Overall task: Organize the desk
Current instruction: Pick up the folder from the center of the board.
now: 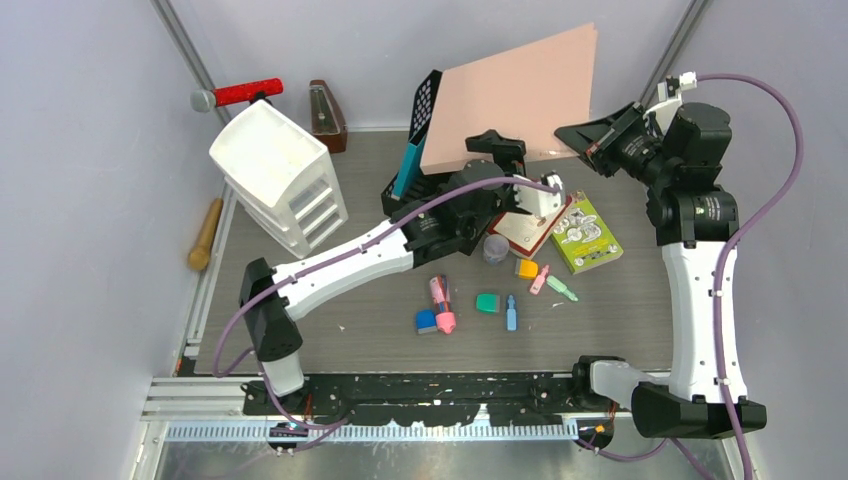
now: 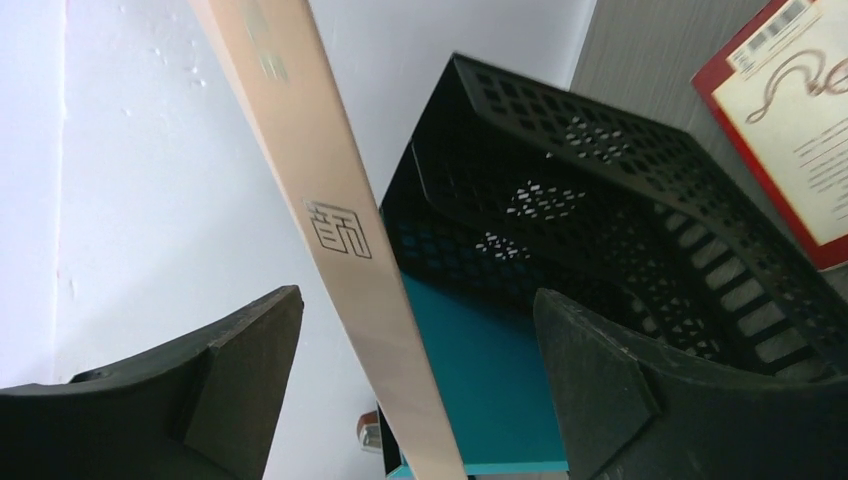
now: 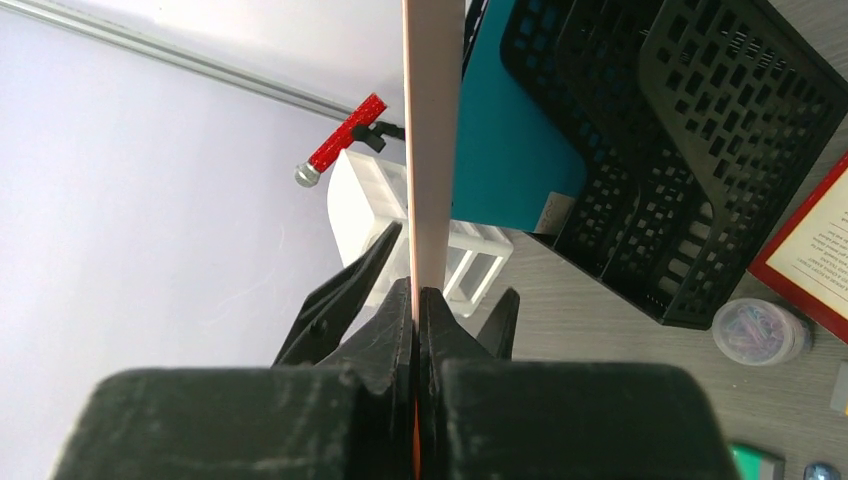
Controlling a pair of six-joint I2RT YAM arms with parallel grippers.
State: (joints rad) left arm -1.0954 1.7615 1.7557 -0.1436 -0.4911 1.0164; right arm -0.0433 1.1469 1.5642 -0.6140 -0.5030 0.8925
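Note:
My right gripper [image 1: 578, 138] [image 3: 415, 290] is shut on the right edge of a large pink folder [image 1: 515, 95] [image 3: 432, 120] and holds it in the air over the back of the desk [image 1: 620, 310]. My left gripper [image 1: 497, 148] [image 2: 418, 300] is open at the folder's lower edge. The folder's thin edge [image 2: 340, 220] runs between the left fingers and touches neither. Just behind stands a black mesh file rack [image 1: 425, 105] [image 2: 600, 200] [image 3: 660, 150] with a teal folder [image 1: 408, 170] [image 2: 480, 380] [image 3: 505, 130] in it.
A white drawer unit [image 1: 280, 175], a red microphone [image 1: 240, 95], a metronome [image 1: 327, 115] and a wooden stick [image 1: 205, 235] are at the left. A red-bordered book [image 1: 525, 232], green book [image 1: 585, 235], clip jar [image 1: 495, 248] and several markers and erasers [image 1: 487, 302] lie mid-desk.

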